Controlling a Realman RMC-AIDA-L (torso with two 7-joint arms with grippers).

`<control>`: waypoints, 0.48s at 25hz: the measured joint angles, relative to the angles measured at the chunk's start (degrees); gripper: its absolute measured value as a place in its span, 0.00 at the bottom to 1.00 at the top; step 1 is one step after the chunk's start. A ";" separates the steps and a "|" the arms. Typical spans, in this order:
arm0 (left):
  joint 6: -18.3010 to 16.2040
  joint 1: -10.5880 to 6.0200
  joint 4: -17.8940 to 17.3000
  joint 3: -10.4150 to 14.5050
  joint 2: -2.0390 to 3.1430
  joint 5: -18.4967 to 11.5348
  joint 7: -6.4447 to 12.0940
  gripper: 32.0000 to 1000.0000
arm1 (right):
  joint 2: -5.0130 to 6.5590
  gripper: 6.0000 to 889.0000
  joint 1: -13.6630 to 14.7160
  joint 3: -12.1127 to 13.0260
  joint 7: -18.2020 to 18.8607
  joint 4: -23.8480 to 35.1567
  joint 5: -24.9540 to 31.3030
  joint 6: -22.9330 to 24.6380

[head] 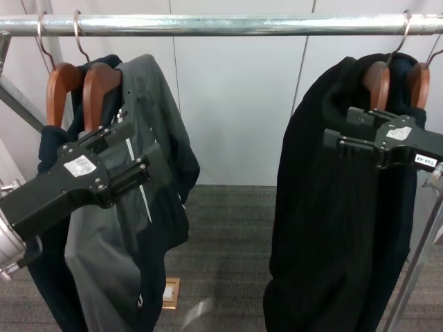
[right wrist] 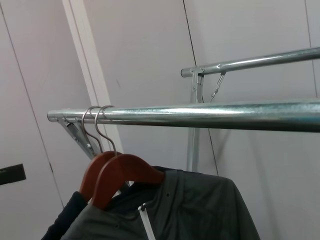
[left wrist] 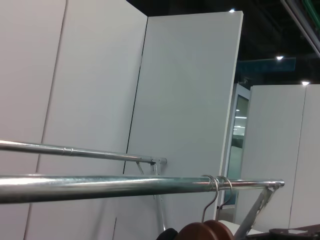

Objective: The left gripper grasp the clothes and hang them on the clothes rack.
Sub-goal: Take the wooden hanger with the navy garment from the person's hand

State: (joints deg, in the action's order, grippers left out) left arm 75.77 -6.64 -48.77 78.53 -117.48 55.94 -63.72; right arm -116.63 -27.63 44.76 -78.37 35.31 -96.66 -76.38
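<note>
Two wooden hangers hook on the clothes rack (head: 228,25) at its left end. We see the clothes (head: 48,149), navy, hanging on the outer one, beside a grey jacket (head: 149,138). The left hand (head: 135,173) is in front of the jacket; it is open. The right hand (head: 339,138) is at the black garments (head: 325,207), also open.

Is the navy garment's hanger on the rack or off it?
On. In the head view the navy garment hangs from its hanger, whose hook loops over the rack beside the grey jacket's.
</note>
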 joint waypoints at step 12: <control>-0.30 1.25 -3.85 -4.97 0.80 11.51 -5.95 0.66 | 0.35 0.92 0.16 -0.02 -0.51 -0.16 0.05 -0.08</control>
State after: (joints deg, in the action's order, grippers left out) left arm 75.47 -5.39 -52.62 73.56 -116.68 67.45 -69.67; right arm -116.28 -27.48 44.73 -78.88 35.15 -96.61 -76.46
